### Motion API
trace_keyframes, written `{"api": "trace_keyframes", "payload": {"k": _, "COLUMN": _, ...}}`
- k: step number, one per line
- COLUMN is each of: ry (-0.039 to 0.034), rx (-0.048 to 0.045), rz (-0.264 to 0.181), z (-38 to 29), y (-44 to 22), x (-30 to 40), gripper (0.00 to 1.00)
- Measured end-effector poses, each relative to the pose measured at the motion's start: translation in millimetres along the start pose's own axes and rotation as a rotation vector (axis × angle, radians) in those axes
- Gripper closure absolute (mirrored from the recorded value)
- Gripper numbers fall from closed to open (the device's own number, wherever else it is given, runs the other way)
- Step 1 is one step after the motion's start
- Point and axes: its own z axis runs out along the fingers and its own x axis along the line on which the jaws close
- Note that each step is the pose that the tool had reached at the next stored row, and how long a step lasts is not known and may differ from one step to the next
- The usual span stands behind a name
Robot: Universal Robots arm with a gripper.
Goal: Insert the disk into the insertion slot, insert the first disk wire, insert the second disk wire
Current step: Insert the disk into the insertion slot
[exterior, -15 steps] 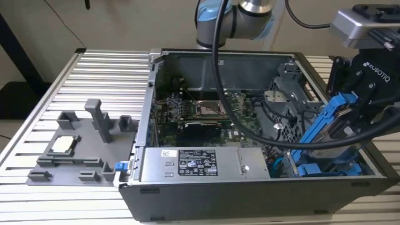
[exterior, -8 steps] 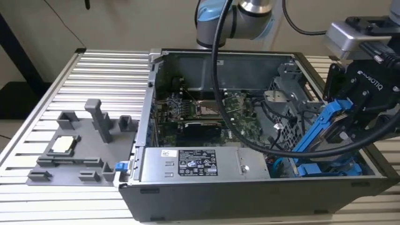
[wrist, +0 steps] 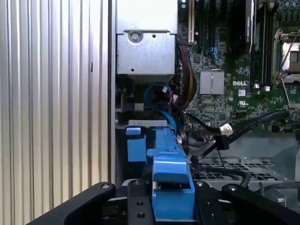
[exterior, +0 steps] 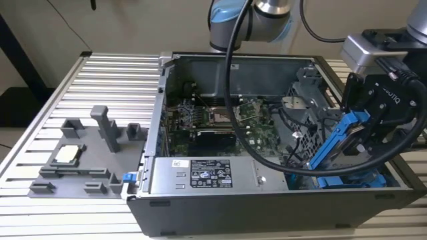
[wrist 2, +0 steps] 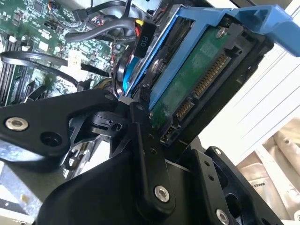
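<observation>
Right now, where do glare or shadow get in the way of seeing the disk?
Exterior view: even light, the disk clear, the case shadowed beneath it. Second wrist view: washed-out white behind the disk's blue frame, its green underside well lit. First wrist view: the ribbed table shines, the gripper is dark around the disk.

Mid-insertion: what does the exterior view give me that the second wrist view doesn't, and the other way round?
Exterior view: the whole open case, the power supply, the grey fixture at its left, and the disk steeply tilted at its right. Second wrist view: the disk's green circuit board and connector pins up close. Both: the gripper shut on the disk, the motherboard, black cables.
</observation>
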Motion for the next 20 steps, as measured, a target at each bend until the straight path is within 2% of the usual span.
{"api": "trace_keyframes", "payload": {"k": 1, "ry": -0.002, "rx": 0.0, "rz": 0.0, "z": 1.6, "y": -0.1, "x": 0.0, "gripper": 0.67}}
{"api": "trace_keyframes", "payload": {"k": 7, "ry": -0.0021, "rx": 0.0, "rz": 0.0, "z": 9.6, "y": -0.3, "x": 0.1, "gripper": 0.67}}
{"api": "trace_keyframes", "payload": {"k": 16, "ry": -0.0029, "rx": 0.0002, "rz": 0.0, "z": 9.8, "y": -0.3, "x": 0.0, "gripper": 0.67}}
{"api": "trace_keyframes", "payload": {"k": 18, "ry": -0.0023, "rx": -0.0001, "rz": 0.0, "z": 9.8, "y": -0.3, "x": 0.1, "gripper": 0.66}}
{"api": "trace_keyframes", "payload": {"k": 19, "ry": -0.0022, "rx": 0.0, "rz": 0.0, "z": 9.7, "y": -0.3, "x": 0.1, "gripper": 0.6}}
{"api": "trace_keyframes", "payload": {"k": 20, "ry": -0.0022, "rx": 0.0, "rz": 0.0, "z": 9.7, "y": -0.3, "x": 0.1, "gripper": 0.6}}
